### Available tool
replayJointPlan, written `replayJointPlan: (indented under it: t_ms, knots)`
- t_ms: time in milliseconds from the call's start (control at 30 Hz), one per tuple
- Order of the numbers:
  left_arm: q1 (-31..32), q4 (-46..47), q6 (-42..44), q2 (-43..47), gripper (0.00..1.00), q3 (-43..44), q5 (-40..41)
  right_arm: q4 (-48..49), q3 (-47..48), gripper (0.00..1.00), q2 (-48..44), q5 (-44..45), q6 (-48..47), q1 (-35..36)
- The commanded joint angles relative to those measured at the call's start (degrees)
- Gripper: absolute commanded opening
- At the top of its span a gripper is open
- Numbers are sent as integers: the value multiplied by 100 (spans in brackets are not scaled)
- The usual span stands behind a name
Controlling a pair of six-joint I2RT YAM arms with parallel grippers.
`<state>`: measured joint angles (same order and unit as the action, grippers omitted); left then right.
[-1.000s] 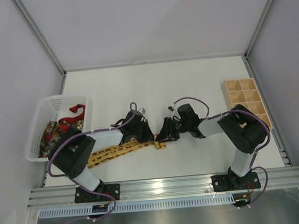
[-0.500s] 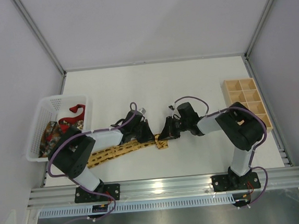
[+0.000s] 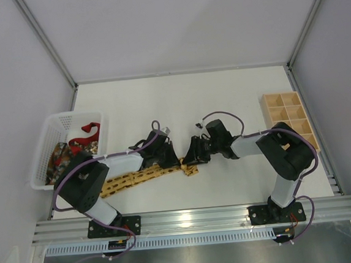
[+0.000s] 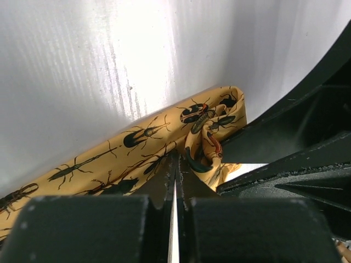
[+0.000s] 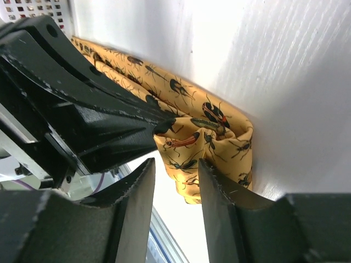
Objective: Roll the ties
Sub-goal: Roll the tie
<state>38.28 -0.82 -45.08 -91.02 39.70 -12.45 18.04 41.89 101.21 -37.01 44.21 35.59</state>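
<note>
The yellow tie (image 3: 136, 178) with dark insect marks lies along the near table, and its right end is bunched into a loose curl (image 5: 208, 137). My left gripper (image 3: 173, 158) is shut, with its tips (image 4: 176, 159) pinched on the tie right beside that curl (image 4: 200, 148). My right gripper (image 3: 192, 161) faces it from the right. It is open (image 5: 176, 163), with the curled end just beyond and between its fingers. The red tie (image 3: 83, 134) and the dark patterned tie (image 3: 58, 157) lie in the basket.
A white mesh basket (image 3: 51, 121) sits at the left table edge. A wooden tray with compartments (image 3: 288, 118) stands at the right edge. Purple cables loop over both arms. The two grippers are almost touching.
My right gripper has edged slightly left toward the left gripper and the tie's curled end. The left arm has barely moved.
</note>
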Motion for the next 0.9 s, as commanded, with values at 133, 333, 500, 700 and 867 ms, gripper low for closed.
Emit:
replayJointPlan:
  t_ms: [133, 333, 500, 700, 867]
  knots:
    - [-14, -498, 105, 471, 6, -76, 498, -276, -14, 45, -233, 274, -193, 9]
    - [-14, -524, 34, 875, 13, -165, 611, -196, 12, 45, -215, 230, -149, -9]
    - [-58, -113, 69, 1402, 0, -270, 402, -275, 30, 43, -268, 274, -219, 0]
    - [-84, 179, -80, 1237, 0, 11, -363, -170, 21, 38, -286, 239, -114, 0]
    - [-75, 495, -291, 1349, 1, -252, -697, -240, 65, 36, -277, 274, -61, -35]
